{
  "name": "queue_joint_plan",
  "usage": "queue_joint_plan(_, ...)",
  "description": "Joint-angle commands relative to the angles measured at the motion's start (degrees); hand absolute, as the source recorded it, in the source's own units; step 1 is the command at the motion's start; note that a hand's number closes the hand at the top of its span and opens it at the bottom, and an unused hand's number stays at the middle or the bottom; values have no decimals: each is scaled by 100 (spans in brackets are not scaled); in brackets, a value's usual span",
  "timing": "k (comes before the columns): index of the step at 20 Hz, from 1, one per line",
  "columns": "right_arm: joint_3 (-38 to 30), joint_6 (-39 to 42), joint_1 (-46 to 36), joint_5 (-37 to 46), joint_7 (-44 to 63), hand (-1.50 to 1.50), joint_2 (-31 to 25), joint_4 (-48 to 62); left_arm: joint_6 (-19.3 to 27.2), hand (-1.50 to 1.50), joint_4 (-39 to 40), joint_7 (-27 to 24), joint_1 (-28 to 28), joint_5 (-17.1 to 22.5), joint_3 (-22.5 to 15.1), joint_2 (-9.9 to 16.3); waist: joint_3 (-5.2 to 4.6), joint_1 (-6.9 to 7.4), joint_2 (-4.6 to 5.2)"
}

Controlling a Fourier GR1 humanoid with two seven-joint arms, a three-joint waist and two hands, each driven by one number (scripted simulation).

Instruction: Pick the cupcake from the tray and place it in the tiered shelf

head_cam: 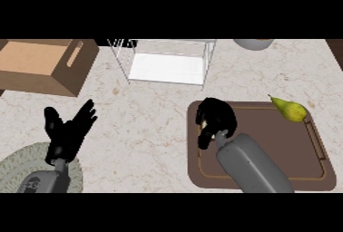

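Sitting right of center, brown tray (315, 149) is the landmark. Cardboard box (40, 65) far up-left of tray, wire tiered shelf (167, 61) just above tray's left end. Right hand (216, 118) over tray's upper-left part, fingers curled downward (cupcake hidden, grasp unclear). Left hand (67, 131) well left of tray, fingers straight, holding nothing. Pear (291, 110) on tray's top-right edge.

One tray (315, 136), one pear (290, 110), one shelf (167, 61) — one box (40, 65), one bowl (254, 44), one mat (17, 165).
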Motion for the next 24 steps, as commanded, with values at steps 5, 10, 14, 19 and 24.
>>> queue_joint_plan(5,1533,-1412,-1401,-966,931,150,524,-425,-75,0,166,263,-222,-38,-154,-61,37,355,24)
queue_joint_plan(10,2100,-2257,-2713,-589,2013,150,532,-846,51,0,343,163,-158,-95,-134,-181,19,126,-54)
queue_joint_plan(14,1785,-2138,-3943,-395,3002,150,533,-957,35,0,305,73,40,-147,-163,-174,14,-13,-120)
queue_joint_plan(19,1397,-1949,-4966,-495,3525,150,533,-620,101,0,302,160,-93,-98,85,-6,14,-133,-88)
queue_joint_plan(24,811,-1710,-5700,-494,3612,150,533,-180,35,0,-1,213,196,-5,82,-14,23,-215,-88)
